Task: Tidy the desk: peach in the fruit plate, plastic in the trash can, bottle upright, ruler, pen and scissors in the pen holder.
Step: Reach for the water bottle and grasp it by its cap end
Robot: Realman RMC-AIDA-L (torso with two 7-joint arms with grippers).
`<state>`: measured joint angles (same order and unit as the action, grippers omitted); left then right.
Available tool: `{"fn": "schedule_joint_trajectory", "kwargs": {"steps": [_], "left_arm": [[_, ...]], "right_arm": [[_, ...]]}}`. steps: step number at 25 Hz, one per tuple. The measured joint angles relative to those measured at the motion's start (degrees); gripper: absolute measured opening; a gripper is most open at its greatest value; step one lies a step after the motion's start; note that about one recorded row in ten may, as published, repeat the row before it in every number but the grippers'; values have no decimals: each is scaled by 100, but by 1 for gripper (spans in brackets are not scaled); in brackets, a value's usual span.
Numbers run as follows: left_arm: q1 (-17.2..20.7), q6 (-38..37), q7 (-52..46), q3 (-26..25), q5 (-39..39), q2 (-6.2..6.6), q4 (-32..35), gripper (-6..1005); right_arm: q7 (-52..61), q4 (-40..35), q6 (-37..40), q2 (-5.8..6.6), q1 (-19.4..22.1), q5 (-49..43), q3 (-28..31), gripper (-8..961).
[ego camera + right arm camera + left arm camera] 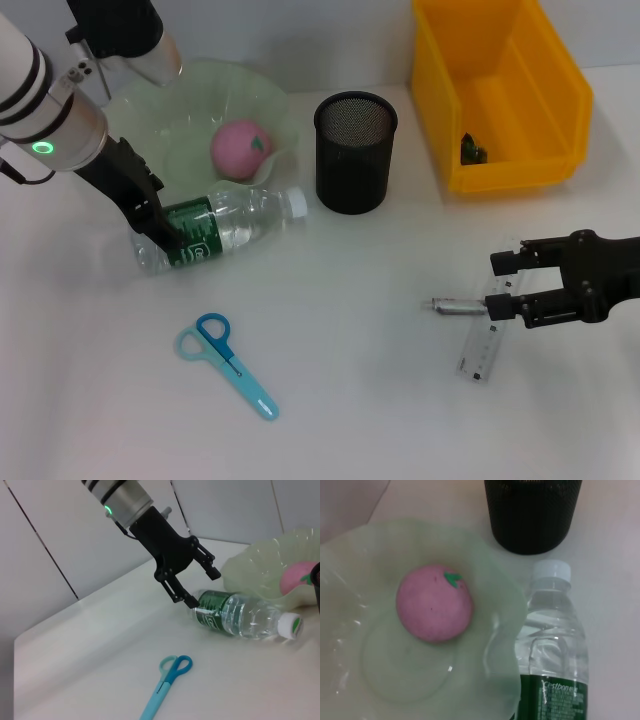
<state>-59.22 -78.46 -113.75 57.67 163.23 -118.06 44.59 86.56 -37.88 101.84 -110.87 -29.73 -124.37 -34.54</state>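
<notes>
A clear bottle [225, 228] with a green label lies on its side in front of the fruit plate [200, 85]. My left gripper [165, 225] is open and just above the bottle's label end; the right wrist view shows this gripper [202, 587] spread by the bottle [240, 620]. The pink peach [240, 148] sits in the plate. My right gripper [505, 285] is open at the near right, its fingers raised near the end of the silver pen [455, 307], which lies across the clear ruler [483, 345]. The blue scissors [228, 365] lie flat at the near centre. The black mesh pen holder [355, 150] stands upright.
A yellow bin [495, 90] stands at the back right with a small dark green item [472, 150] inside. The pen holder is close to the bottle's white cap [296, 203]. The plate's wavy rim overhangs the bottle [555, 645] in the left wrist view.
</notes>
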Motion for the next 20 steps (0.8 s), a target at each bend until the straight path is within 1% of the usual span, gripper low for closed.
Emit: {"fn": "schedule_joint_trajectory", "kwargs": {"steps": [9,10,14,20], "left_arm": [[-1,122,46,44,9,4,-137,840],[-51,182,53,52,48,9,-345,840],[-63,228,61,52,90,8,-387,840],[-125,491,175,112,91,-8,-758,841]], "right_arm": [[19,15,-33,-42,-29,0,0,750],[21,16,-36,-46,-31,0,0,750],[31,18,-38,-59,-37,0,0,751],[40,18,-42,-76,-51,0,0,751]]}}
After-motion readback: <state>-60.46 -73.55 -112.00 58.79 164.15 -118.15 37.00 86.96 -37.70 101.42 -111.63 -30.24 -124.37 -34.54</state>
